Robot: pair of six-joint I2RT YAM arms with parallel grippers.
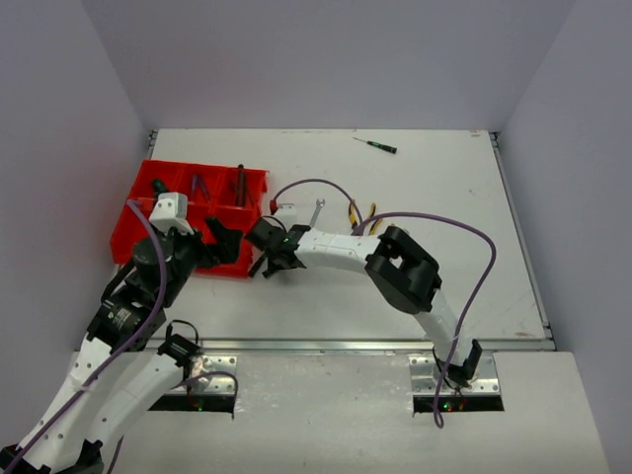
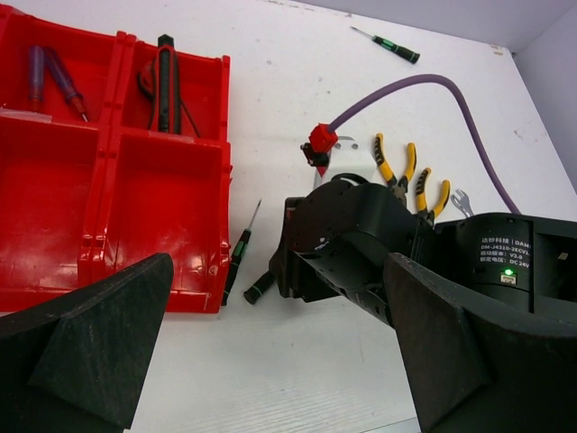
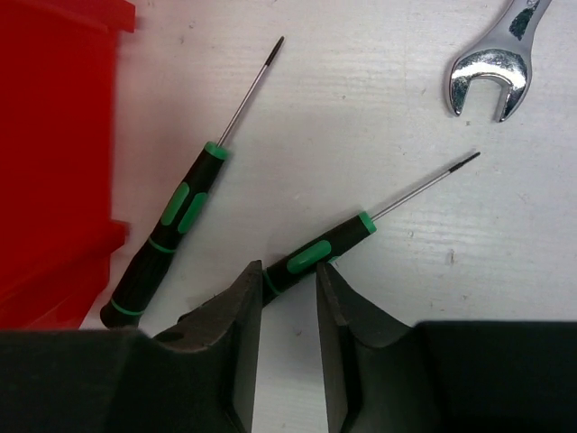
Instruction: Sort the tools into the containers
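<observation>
The table (image 1: pixel 444 178) bears the red tray (image 2: pixel 162 207) at its left, with tools (image 2: pixel 165 77) lying in its back compartments. The left claw (image 1: pixel 227 244) hangs released, wide apart, at the tray's front edge. The right claw (image 3: pixel 287 271) sits low, its jaws narrow on either side of a screwdriver (image 3: pixel 315 248) handle; I cannot tell whether they pinch it. Pliers (image 2: pixel 397 167) and a wrench (image 3: pixel 491 63) lie near. A second screwdriver (image 3: pixel 167 239) lies just beside the tray.

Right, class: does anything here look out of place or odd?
One green-handled screwdriver lies alone near the far edge of the table, well away from the red tray and everything else. Nothing looks damaged or spilled.
</observation>
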